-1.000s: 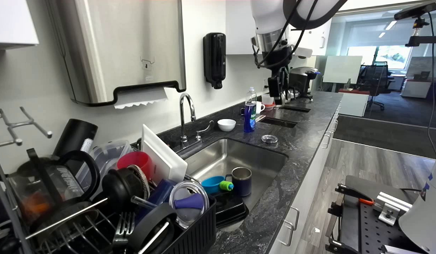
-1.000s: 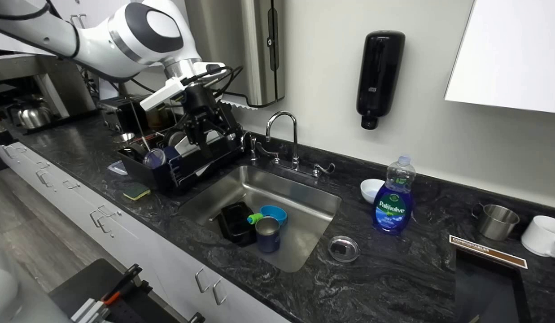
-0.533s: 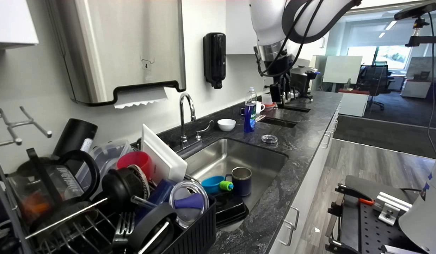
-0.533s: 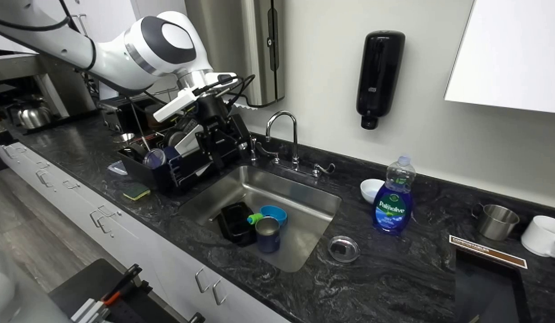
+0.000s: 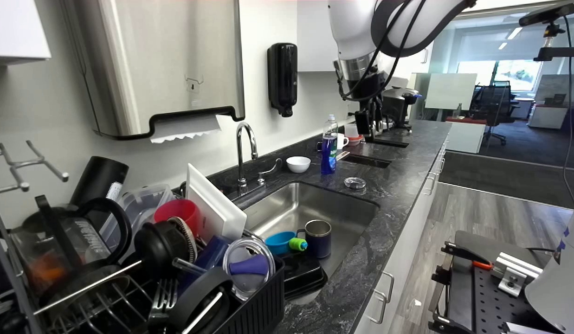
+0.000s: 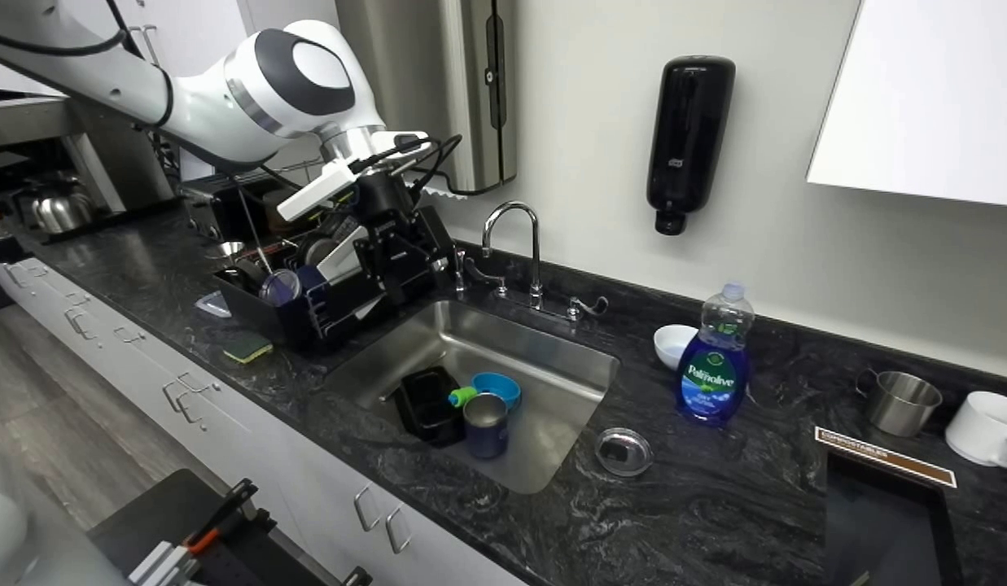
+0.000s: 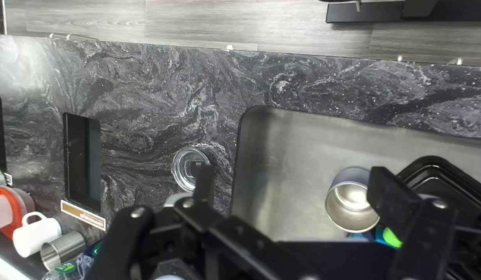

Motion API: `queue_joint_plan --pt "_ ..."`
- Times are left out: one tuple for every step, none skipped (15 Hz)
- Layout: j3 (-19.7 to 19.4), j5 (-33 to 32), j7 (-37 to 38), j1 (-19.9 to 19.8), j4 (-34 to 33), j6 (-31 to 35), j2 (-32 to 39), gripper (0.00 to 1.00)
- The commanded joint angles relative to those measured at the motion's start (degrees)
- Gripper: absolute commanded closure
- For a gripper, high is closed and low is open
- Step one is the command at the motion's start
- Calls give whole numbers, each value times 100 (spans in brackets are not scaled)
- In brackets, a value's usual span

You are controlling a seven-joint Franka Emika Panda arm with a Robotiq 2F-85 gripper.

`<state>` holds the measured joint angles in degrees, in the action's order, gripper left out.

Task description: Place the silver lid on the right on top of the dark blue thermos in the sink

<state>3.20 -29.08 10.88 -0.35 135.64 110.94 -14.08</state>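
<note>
Fingers [image 7: 203, 182] spread wide, the gripper [image 7: 291, 175] hangs above the counter [image 7: 147, 81] and the edge of the sink [image 7: 287, 163]. Below one finger, which covers part of it in the wrist view, the lid [image 7: 185, 166] lies on the counter; below the other, the thermos [image 7: 348, 208] stands mouth up in the sink, a black tray [image 6: 430, 403] and a blue bowl [image 6: 499, 380] close by. Outward on the lid's side, toward the wall [image 6: 584, 122], stands a soap bottle [image 6: 713, 366] labeled "Palmolive" in an exterior view, a white bowl [image 6: 672, 346] just beside it. Farther out that way, a sign [image 6: 886, 456] reading "COMPOSTABLES" borders a dark opening [image 6: 886, 521], near a metal cup [image 6: 902, 405] and a white mug [image 6: 985, 427]. On the gripper's wall side rises a faucet [image 6: 536, 260], with a black dispenser [image 6: 690, 130] mounted higher, its white mark too small to read. Beyond the thermos stands a loaded dish rack [image 5: 264, 297].
</note>
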Motion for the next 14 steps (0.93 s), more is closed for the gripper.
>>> queue_joint_plan --pt "9 6 -3 -7 -7 -9 1 0" --pt "9 6 -3 -7 -7 -9 1 0" --pt "9 6 -3 -7 -7 -9 1 0" --pt "10 6 -3 -7 -7 -9 1 0" --pt "-3 -21 69 -26 -13 110 75 0" --pt "-2 -120 233 -69 -65 176 205 0" --pt "-78 10 92 -77 -127 302 371 0" --pt "-109 -20 185 -121 -206 376 568 0" --pt "-142 -109 308 -163 -258 509 772 0" --pt "-198 -153 351 -190 -289 673 943 0" --pt "-241 -264 477 -222 -345 800 1140 0" --pt "-285 -410 618 -236 -397 929 1320 0" --pt "-337 -555 753 -235 -453 1036 1490 0" --pt "-386 -737 924 -220 -502 1141 1649 0"
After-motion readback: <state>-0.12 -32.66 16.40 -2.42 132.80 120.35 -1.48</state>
